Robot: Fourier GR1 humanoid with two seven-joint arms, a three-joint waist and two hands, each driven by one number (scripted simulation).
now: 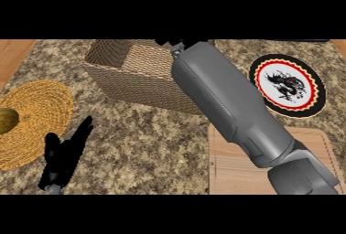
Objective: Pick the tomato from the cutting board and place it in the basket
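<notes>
Over the far rim of the woven basket (128,75), logged only black slivers of the right hand (177,44), mostly hidden behind own grey forearm (223,105); cannot tell how far open, nor what held. Found no tomato on visible part of cutting board (233,171), nor anywhere else in view; possibly hidden at that hand or inside basket, unconfirmed. Logged left hand (64,153) at lower left, spread straight, holding nothing. Judged tomato light, round, smooth-skinned, soft enough to bruise, prone to rolling. Best cradled round widest middle, thumb opposing, avoiding stem end; release low inside basket rather than from height.
</notes>
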